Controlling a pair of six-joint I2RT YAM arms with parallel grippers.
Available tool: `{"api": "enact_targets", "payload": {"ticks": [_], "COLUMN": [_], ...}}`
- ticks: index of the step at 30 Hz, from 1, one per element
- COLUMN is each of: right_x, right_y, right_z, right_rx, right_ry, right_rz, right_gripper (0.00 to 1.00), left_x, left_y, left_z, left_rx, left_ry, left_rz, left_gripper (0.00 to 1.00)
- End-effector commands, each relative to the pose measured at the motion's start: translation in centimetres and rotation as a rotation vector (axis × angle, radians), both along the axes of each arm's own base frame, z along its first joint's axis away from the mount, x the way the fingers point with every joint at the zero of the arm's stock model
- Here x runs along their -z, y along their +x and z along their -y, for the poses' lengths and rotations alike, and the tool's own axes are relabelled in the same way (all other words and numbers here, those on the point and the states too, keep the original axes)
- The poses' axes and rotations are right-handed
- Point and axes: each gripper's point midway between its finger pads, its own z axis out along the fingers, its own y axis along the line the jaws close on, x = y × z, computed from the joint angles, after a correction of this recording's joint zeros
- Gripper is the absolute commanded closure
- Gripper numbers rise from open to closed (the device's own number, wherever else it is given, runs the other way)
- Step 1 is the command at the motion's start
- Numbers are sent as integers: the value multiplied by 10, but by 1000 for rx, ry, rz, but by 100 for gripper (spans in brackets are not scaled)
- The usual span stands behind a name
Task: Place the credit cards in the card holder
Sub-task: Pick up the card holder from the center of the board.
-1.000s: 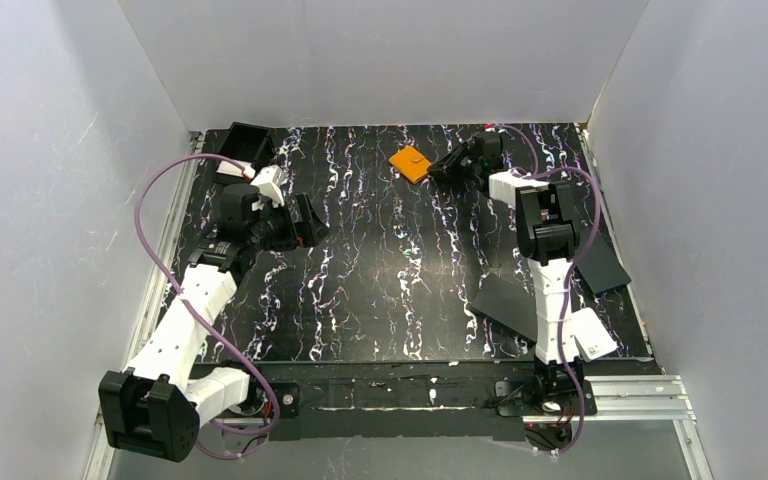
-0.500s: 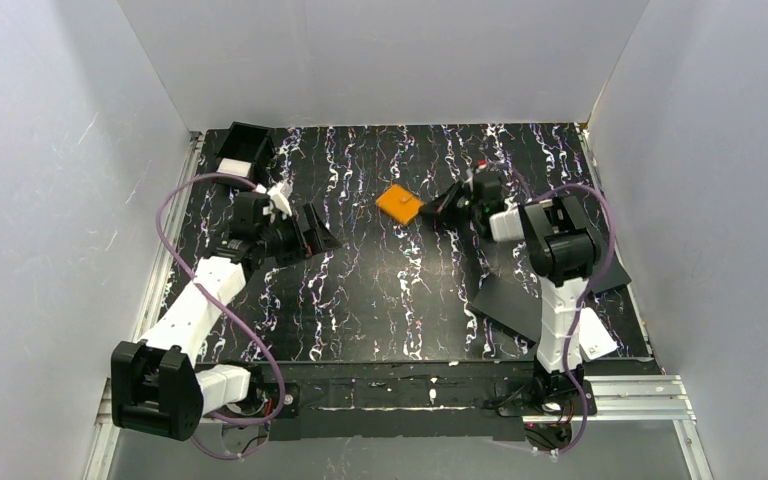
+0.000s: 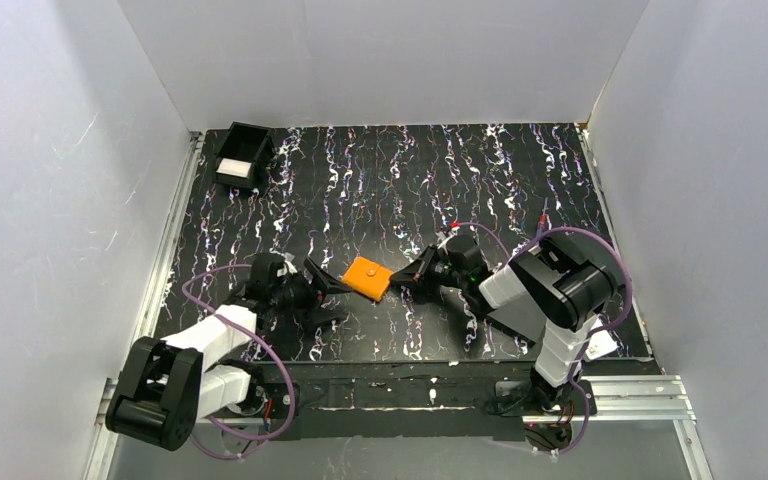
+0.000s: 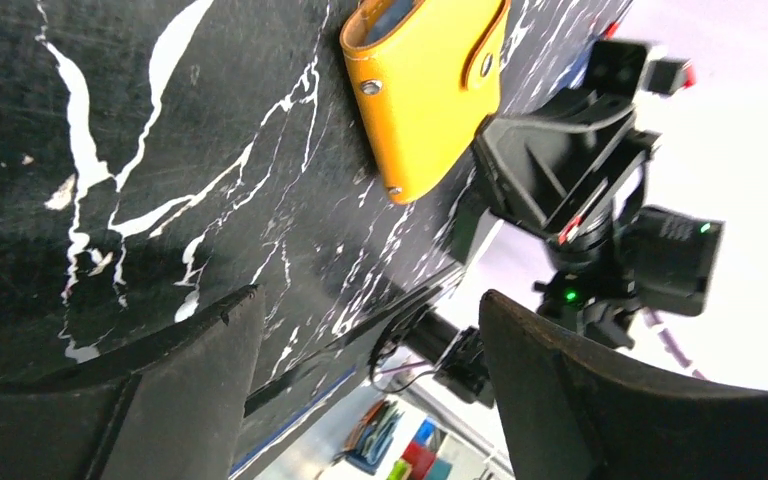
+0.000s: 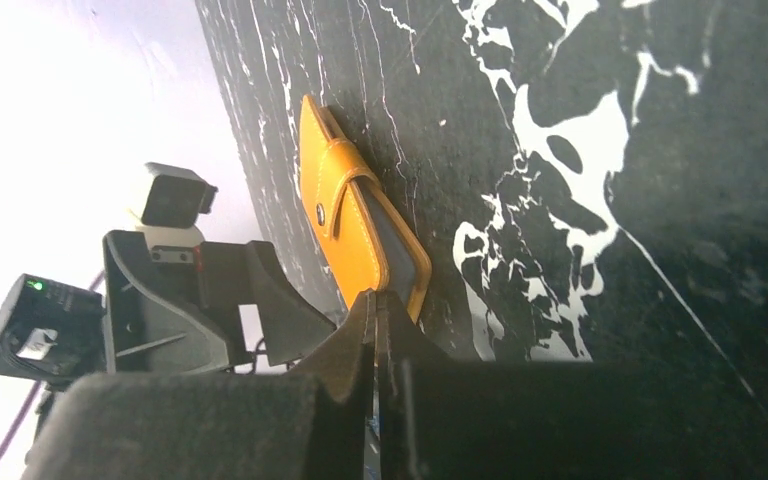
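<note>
The card holder (image 3: 367,277) is a small orange wallet, snapped shut and held just above the black marbled table near its front middle. In the left wrist view the card holder (image 4: 425,95) lies just ahead of the fingers. My right gripper (image 3: 402,282) comes in low from the right. Its jaws are shut on the card holder's (image 5: 355,225) near edge, where the grey-blue sleeves show, and the right gripper (image 5: 375,297) tips meet there. My left gripper (image 3: 326,285) is open just left of the holder. Nothing is between the left gripper (image 4: 365,300) fingers. No credit cards are in view.
A black box (image 3: 241,155) holding a white block stands at the back left corner. Flat black rectangles (image 3: 515,305) lie under my right arm, with a white piece (image 3: 600,345) beside its base. White walls close in three sides.
My right gripper shut and came from the far side to the front middle, and the card holder came with it. My left arm swung down to meet it, its jaws narrowing a little.
</note>
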Motion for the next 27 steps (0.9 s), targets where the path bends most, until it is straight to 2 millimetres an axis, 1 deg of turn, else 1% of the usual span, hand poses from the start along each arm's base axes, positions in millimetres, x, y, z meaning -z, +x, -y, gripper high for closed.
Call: {"api": "enact_targets", "payload": {"ticks": [1, 3, 6, 9, 12, 14, 15, 19, 22, 24, 26, 27], "right_x": [-40, -39, -43, -40, -36, -36, -34, -28, -27, -22, -21, -22], "right_y": [10, 5, -1, -3, -8, -11, -13, -18, -22, -25, -27, -29], "right_z": [-9, -12, -18, -25, -30, -32, -32, -26, -22, -18, -14, -15], "right_rx": [107, 119, 153, 170, 178, 179, 181, 193, 185, 177, 154, 119], "right_ry": [178, 222, 301, 330, 351, 358, 347, 304, 261, 198, 135, 99], "right_rz": [-3, -56, -120, -168, -202, -211, -216, -218, -202, -185, -140, -100], "right_gripper": [99, 99, 99, 99, 99, 99, 99, 99, 99, 99, 99, 99], "left_x": [-10, -9, 3, 17, 26, 27, 28, 29, 27, 25, 18, 14], "left_y": [22, 27, 30, 34, 39, 45, 49, 58, 59, 59, 60, 61], "left_z": [4, 9, 14, 11, 17, 22, 23, 27, 26, 22, 20, 21], "left_rx": [-153, -165, -186, -238, -246, -248, -257, -272, -263, -267, -244, -221], "left_ry": [-80, -89, -77, -45, -38, -55, -67, -98, -85, -67, -51, -45], "left_rz": [-4, -19, -81, -109, -136, -141, -140, -120, -81, -38, 26, 65], "left_gripper": [25, 28, 39, 40, 43, 44, 47, 67, 77, 80, 82, 86]}}
